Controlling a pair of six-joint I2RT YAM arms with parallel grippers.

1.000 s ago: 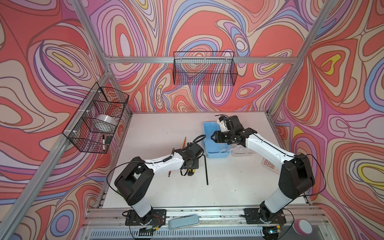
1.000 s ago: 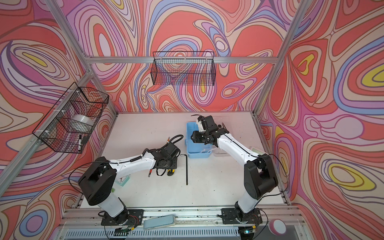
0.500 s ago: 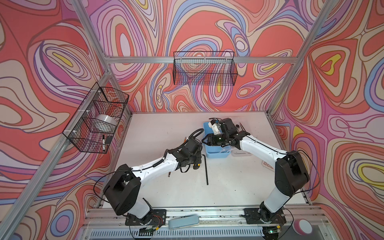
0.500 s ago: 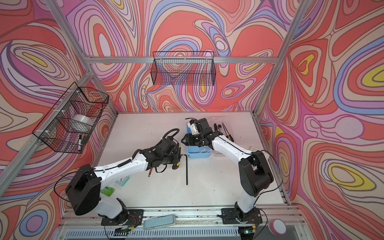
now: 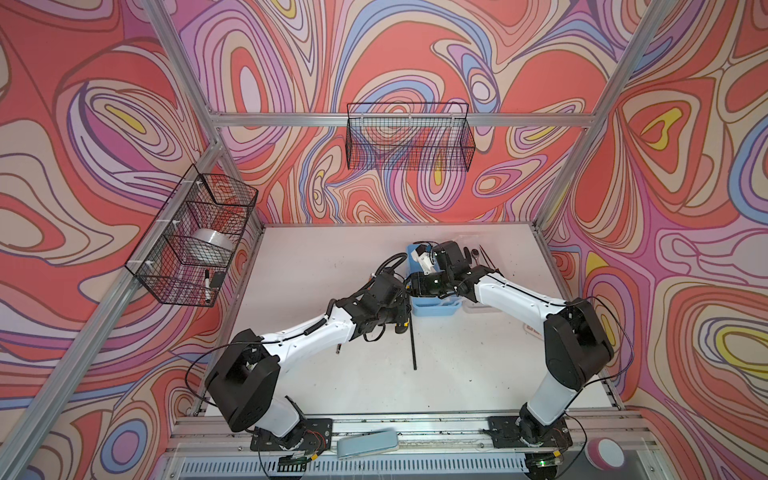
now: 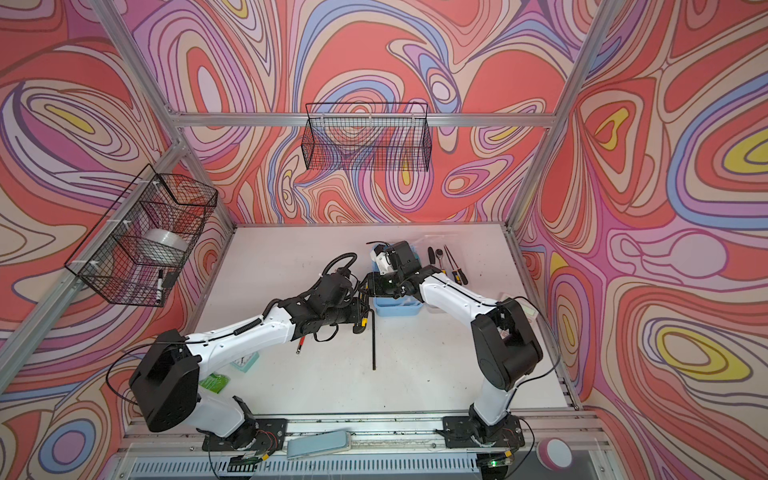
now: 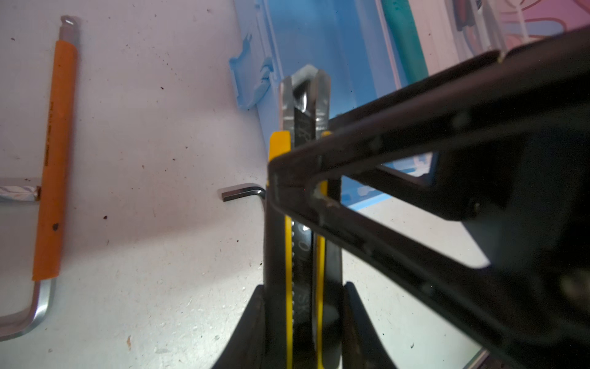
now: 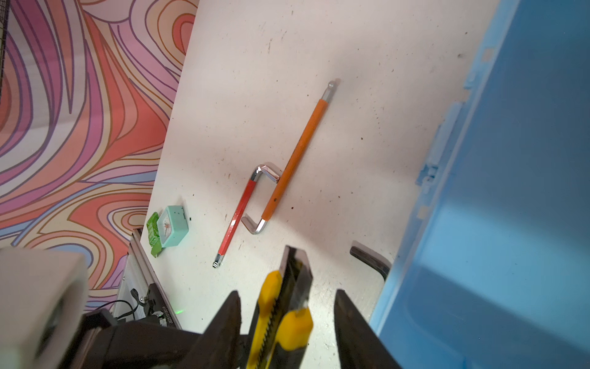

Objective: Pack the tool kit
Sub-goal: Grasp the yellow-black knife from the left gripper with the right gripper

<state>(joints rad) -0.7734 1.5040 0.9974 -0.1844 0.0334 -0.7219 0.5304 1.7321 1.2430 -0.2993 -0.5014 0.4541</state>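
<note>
A white table [image 5: 332, 257] bears a light blue case [image 5: 436, 309] near its middle. The left claw [image 7: 303, 287] is clenched on a yellow-and-black utility knife [image 7: 301, 127], held outside the case, just beside its left wall. The right claw [image 8: 287, 294] is released, its fingers [image 8: 231, 319] straddling the knife's other end with a gap on each side. A long black hex key [image 5: 412, 345] lies beside the case. Left of it, an orange hex key [image 8: 300, 150] and a red hex key [image 8: 238, 217] lie touching.
</note>
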